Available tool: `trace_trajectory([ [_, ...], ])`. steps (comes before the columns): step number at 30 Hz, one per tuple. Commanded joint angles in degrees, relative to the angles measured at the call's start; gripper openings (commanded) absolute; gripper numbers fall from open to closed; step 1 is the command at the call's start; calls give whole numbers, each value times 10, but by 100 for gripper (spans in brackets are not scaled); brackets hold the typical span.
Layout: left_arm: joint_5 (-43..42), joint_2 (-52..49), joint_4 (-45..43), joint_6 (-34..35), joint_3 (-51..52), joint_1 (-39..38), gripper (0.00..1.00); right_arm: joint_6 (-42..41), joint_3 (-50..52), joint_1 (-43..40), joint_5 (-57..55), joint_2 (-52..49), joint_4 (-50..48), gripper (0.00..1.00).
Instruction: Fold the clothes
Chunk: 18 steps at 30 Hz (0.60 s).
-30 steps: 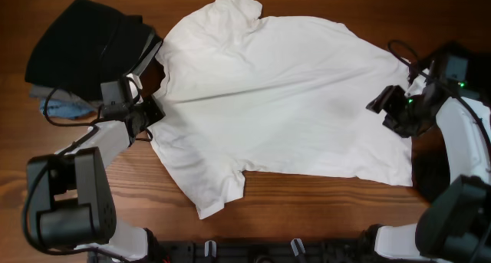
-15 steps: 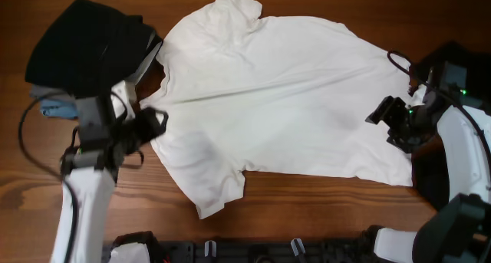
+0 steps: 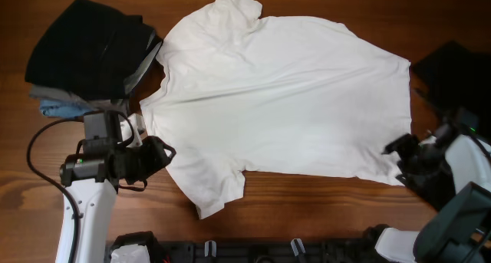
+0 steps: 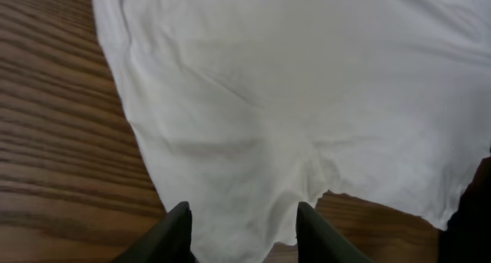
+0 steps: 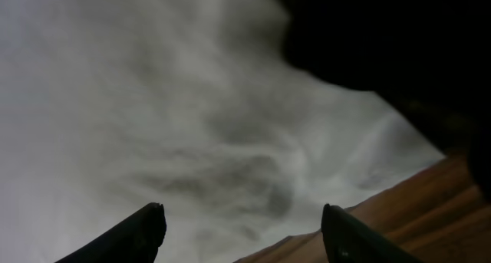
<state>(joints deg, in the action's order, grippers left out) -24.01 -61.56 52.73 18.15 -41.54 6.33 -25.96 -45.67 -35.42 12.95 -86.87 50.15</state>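
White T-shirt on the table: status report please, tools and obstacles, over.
Left tool open, at lower sleeve. Right tool open, over hem corner. White cotton short-sleeved T-shirt spread flat, not folded. Black cloth pile beside collar.

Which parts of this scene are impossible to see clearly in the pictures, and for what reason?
- Overhead: the black pile covers whatever lies under it; only grey and blue edges show.
- Overhead: the black garment at the right is cut off by the frame edge.
- Right wrist: the T-shirt is blurred; the dark shape beside it cannot be identified.
- Every view: the T-shirt's underside, hidden by the shirt itself.
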Motion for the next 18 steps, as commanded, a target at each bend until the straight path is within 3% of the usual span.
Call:
trace_trajectory([
  [1, -19, -2, -4, 3, 5, -44, 50, -9, 13, -44, -16, -17, -6, 68],
  [5, -19, -3, -14, 3, 5, -75, 52, -12, 44, -60, -19, -28, -30, 60],
  [14, -15, -3, -19, 3, 5, -83, 53, -54, 51, -60, -83, -28, -36, 59],
  [17, -15, -3, -21, 3, 5, -83, 53, -55, 51, -60, -91, -28, -47, 34],
  [18, -15, -3, -21, 3, 5, -83, 53, -55, 51, -60, -91, -28, -48, 20],
])
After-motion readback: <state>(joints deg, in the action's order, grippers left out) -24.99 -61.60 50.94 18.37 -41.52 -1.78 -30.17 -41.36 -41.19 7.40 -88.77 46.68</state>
